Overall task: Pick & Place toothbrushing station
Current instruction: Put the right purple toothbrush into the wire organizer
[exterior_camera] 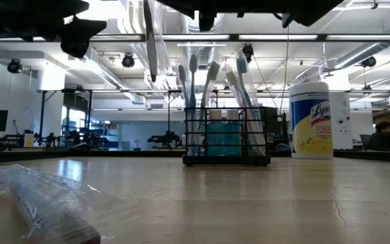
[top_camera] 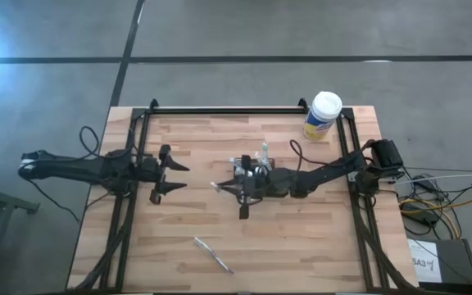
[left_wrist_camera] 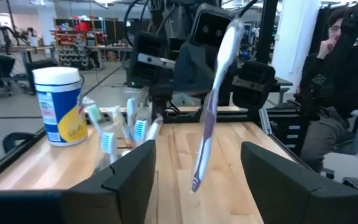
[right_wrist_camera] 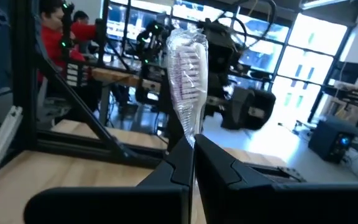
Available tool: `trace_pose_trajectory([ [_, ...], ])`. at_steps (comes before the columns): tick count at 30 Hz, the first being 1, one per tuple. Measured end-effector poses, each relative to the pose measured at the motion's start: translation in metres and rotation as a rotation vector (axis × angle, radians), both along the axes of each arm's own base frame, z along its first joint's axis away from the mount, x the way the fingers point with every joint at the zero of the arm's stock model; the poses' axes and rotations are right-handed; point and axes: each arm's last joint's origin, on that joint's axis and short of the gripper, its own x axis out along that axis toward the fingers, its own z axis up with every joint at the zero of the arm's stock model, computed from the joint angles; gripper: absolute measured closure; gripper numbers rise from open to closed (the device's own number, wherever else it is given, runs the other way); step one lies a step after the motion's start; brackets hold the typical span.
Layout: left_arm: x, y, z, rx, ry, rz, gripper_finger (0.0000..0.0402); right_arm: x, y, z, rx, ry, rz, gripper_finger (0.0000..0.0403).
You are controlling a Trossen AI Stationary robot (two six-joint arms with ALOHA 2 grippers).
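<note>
From my remote station I find the toothbrushing station [top_camera: 256,166] standing near the middle of the wooden table [top_camera: 301,238], a small black wire caddy. In the low view it sits upright with several toothbrushes [exterior_camera: 212,85] standing in it, heads up.

The right gripper [top_camera: 242,194] reaches in from the right side and sits just in front of the caddy. Its fingers [right_wrist_camera: 216,165] are pressed together on a toothbrush in clear wrapping [right_wrist_camera: 188,68]; the wrapped bristle head stands up above the fingertips in the right wrist view. In the left wrist view the same brush hangs from that gripper with its handle pointing down, clear of the table.

The left gripper [top_camera: 173,177] is at the left part of the table, well apart from the caddy. Its fingers [left_wrist_camera: 126,180] stand wide apart and I see nothing between them.

A second wrapped toothbrush [top_camera: 213,255] lies flat on the boards near the front edge, apart from both arms. A yellow canister with a white lid [top_camera: 323,115] stands at the far right corner, apart from the caddy.

Beyond the table, a person in dark clothing [left_wrist_camera: 331,74] is seated to the side, and another person in a red top [right_wrist_camera: 55,43] is visible in the room
</note>
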Motion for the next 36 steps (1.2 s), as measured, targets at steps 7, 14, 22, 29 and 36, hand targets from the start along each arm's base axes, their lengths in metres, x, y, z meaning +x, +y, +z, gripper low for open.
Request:
trace_pose_trajectory([
  [7, 0.019, -0.002, 0.000, -0.022, -0.059, -0.021, 0.0157, 0.003, -0.002, 0.004, -0.022, -0.013, -0.009, 0.0395],
  [14, 0.047, -0.004, 0.011, -0.031, -0.081, -0.029, 0.0145, 0.004, -0.006, 0.004, -0.021, -0.008, -0.050, 0.0394],
  [22, 0.077, -0.005, 0.022, -0.058, -0.032, -0.013, 0.0133, 0.004, -0.006, 0.005, -0.023, -0.011, -0.066, 0.0394],
  [29, 0.087, -0.006, 0.027, -0.053, -0.028, -0.010, 0.0135, 0.004, -0.006, 0.004, -0.027, -0.008, -0.069, 0.0394],
  [36, 0.088, -0.005, 0.026, -0.038, -0.024, -0.004, 0.0146, 0.003, -0.007, 0.003, -0.041, -0.004, -0.076, 0.0394],
])
